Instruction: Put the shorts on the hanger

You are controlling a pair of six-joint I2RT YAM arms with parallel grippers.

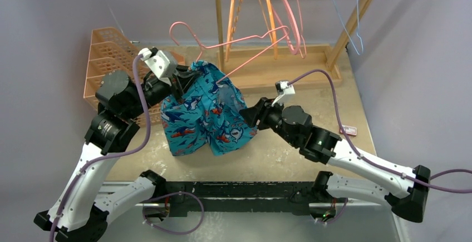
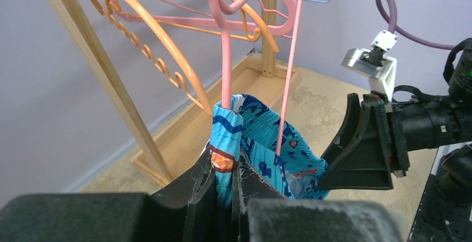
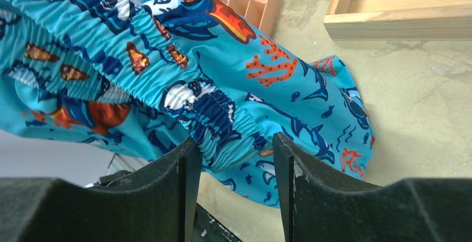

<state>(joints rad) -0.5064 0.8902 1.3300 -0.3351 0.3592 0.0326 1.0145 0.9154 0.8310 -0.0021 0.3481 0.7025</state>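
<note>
The turquoise shark-print shorts (image 1: 205, 114) hang bunched above the table between my two grippers. The pink hanger (image 1: 245, 40) lies tilted above them, hook to the left, one end poking into the fabric. My left gripper (image 1: 181, 83) is shut on the waistband at the shorts' upper left. In the left wrist view, its jaws (image 2: 225, 163) pinch the shorts (image 2: 261, 142) just below the pink hanger rod (image 2: 226, 69). My right gripper (image 1: 248, 114) is open at the shorts' right edge. In the right wrist view, the elastic waistband (image 3: 217, 108) sits between its open jaws (image 3: 232, 161).
An orange plastic basket (image 1: 108, 58) stands at the back left. A wooden rack (image 1: 289, 64) at the back carries orange hangers (image 1: 236, 3), other pink hangers (image 1: 290, 14) and light-blue wire hangers (image 1: 344, 8). A small card (image 1: 349, 130) lies at the right.
</note>
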